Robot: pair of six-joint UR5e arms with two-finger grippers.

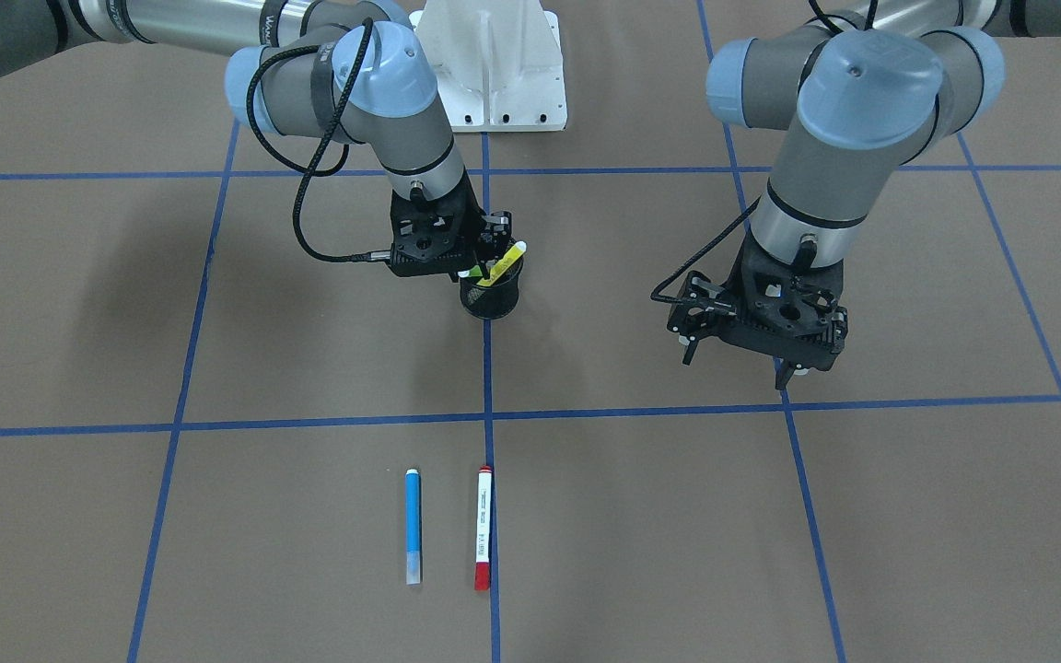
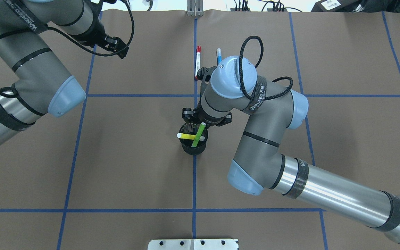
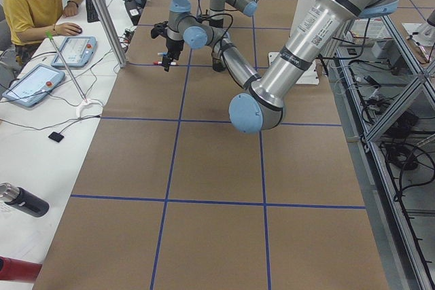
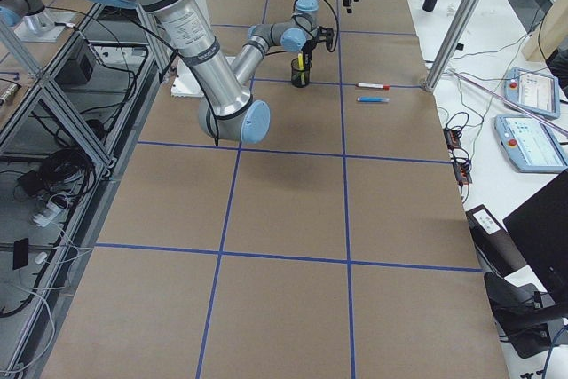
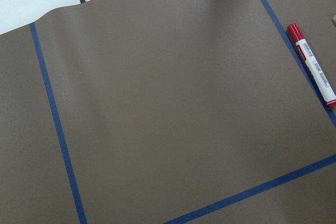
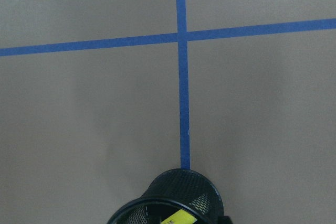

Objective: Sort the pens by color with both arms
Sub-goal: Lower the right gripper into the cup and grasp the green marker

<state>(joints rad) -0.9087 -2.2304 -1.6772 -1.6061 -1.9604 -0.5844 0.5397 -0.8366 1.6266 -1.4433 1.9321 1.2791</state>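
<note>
A black mesh cup (image 1: 492, 299) stands on the centre tape line and holds the yellow pen (image 1: 505, 261) and the lime green pen (image 2: 197, 136), which lean and cross. My right gripper (image 1: 494, 241) hovers right over the cup, and its jaws look spread beside the green pen's pale top end. The cup's rim (image 6: 173, 198) shows at the bottom of the right wrist view. The blue pen (image 1: 413, 523) and the white pen with the red cap (image 1: 483, 527) lie side by side on the table's far side. My left gripper (image 1: 738, 361) is open and empty, high over bare table, apart from the pens.
Blue tape lines divide the brown table into squares. The white metal base (image 1: 494, 64) stands at the robot's edge. The red-capped pen (image 5: 313, 65) lies at the right edge of the left wrist view. An operator (image 3: 34, 1) and tablets sit beyond the far edge.
</note>
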